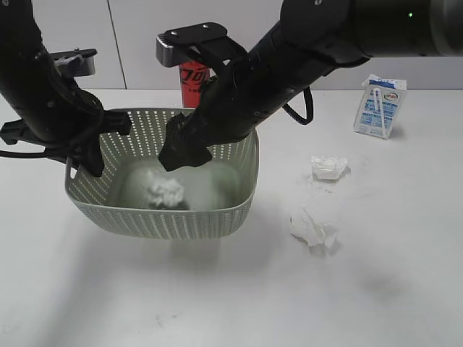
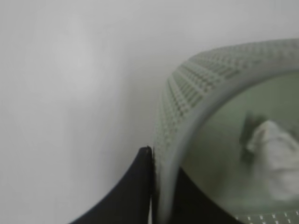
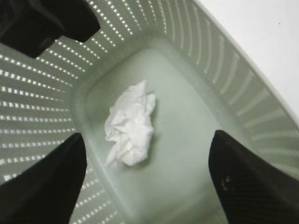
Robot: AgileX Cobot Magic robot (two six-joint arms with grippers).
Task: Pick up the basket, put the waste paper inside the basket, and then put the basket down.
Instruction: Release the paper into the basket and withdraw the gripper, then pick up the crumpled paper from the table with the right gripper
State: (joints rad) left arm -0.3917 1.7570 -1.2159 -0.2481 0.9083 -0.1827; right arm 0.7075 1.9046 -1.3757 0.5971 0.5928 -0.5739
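The pale green basket (image 1: 173, 220) is held by its left rim in my left gripper (image 1: 90, 160), which is shut on the wall (image 2: 187, 93); the fingers (image 2: 161, 186) pinch it from both sides. The basket casts a shadow and seems slightly off the table. One waste paper wad (image 1: 166, 191) lies on the basket floor and also shows in the left wrist view (image 2: 275, 158) and the right wrist view (image 3: 131, 126). My right gripper (image 1: 181, 148) hangs open and empty over the basket's inside (image 3: 149, 186). Two more wads (image 1: 328, 167) (image 1: 312, 228) lie on the table to the right.
A blue-and-white drink carton (image 1: 380, 106) stands at the back right. A red can (image 1: 194, 78) stands behind the basket, partly hidden by my right arm. The white tabletop stretches out in front of the basket.
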